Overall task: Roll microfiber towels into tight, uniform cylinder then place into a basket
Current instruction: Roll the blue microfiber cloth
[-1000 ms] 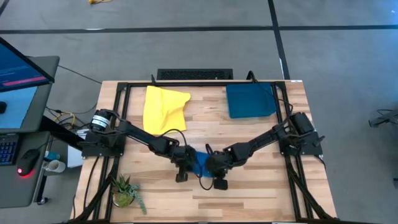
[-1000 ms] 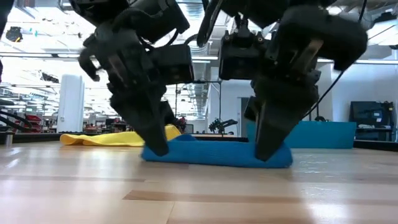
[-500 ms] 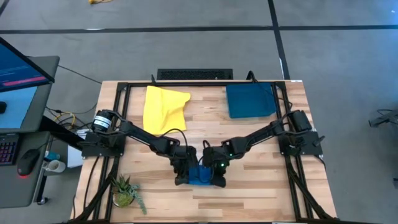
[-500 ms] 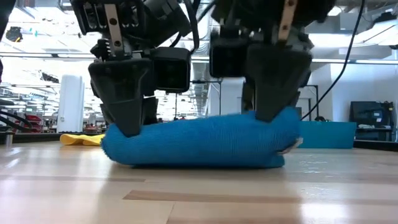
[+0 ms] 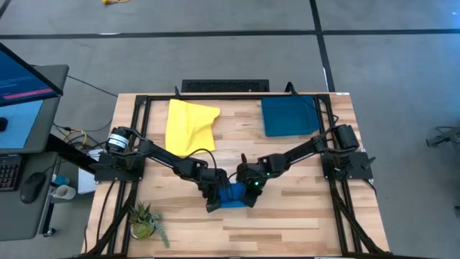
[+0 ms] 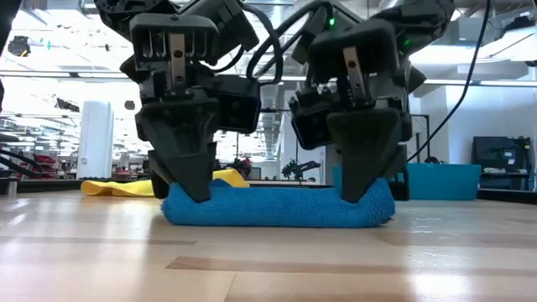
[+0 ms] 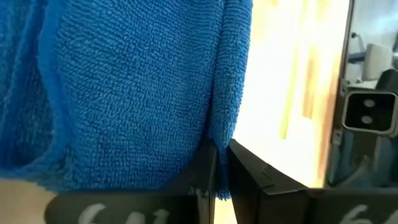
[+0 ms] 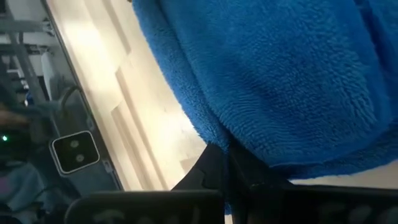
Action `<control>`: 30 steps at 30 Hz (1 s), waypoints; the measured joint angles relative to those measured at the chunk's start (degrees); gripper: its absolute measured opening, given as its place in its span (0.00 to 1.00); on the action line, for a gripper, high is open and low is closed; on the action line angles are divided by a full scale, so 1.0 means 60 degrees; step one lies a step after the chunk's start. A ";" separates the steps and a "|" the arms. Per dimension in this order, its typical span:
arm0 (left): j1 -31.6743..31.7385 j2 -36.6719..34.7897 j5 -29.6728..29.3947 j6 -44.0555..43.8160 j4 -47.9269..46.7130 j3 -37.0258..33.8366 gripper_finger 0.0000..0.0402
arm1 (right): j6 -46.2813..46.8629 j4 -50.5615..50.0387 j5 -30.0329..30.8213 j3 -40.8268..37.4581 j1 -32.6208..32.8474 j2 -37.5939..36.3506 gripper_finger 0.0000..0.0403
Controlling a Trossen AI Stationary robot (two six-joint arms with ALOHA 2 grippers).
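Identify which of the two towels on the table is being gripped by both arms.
The blue towel, pinched at each end by the left gripper and right gripper. The yellow towel lies loose and untouched near the table's far edge.

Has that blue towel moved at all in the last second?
Yes. In the high view the blue towel has shifted only slightly from a second ago; it still lies near the table's front centre.

Both arms reach inward and meet low at the table's front centre. The left gripper (image 6: 195, 189) points down with its fingers pinched together, and the right gripper (image 6: 359, 189) beside it is also closed.
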 joint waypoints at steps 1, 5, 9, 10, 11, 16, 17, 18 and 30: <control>0.0000 0.0000 -0.0057 0.0129 0.0006 0.0000 0.05 | 0.0085 0.0028 0.0009 -0.0057 -0.0025 -0.0014 0.03; -0.0021 -0.0007 0.0019 0.0643 -0.0096 -0.0016 0.11 | 0.0156 -0.0047 -0.0013 -0.0133 -0.0041 -0.0023 0.04; -0.0061 -0.0022 0.0280 0.0977 -0.0350 -0.0030 0.22 | 0.0148 -0.0362 -0.0273 -0.0167 -0.0030 -0.0045 0.03; -0.0062 -0.0022 0.0279 0.1072 -0.0345 -0.0043 0.24 | 0.0146 -0.0368 -0.0273 -0.0165 -0.0027 -0.0037 0.03; -0.0058 -0.0022 0.0313 0.1192 -0.0336 -0.0034 0.27 | 0.0145 -0.0368 -0.0272 -0.0164 -0.0037 -0.0037 0.03; -0.0142 -0.0106 0.0101 0.1945 -0.0408 -0.0029 0.34 | 0.0097 -0.0352 -0.0214 -0.0158 -0.0034 -0.0030 0.04; -0.0212 -0.0175 -0.0116 0.2047 -0.0485 -0.0029 0.34 | 0.0089 -0.0350 -0.0197 -0.0156 -0.0034 -0.0030 0.04; -0.0288 -0.0275 -0.0407 0.2155 -0.0632 -0.0029 0.34 | 0.0075 -0.0350 -0.0180 -0.0154 -0.0034 -0.0030 0.03; -0.2325 -0.1428 -0.6033 0.4673 0.0111 -0.0043 0.34 | -0.0084 -0.0306 -0.0026 -0.0154 -0.0041 -0.0012 0.03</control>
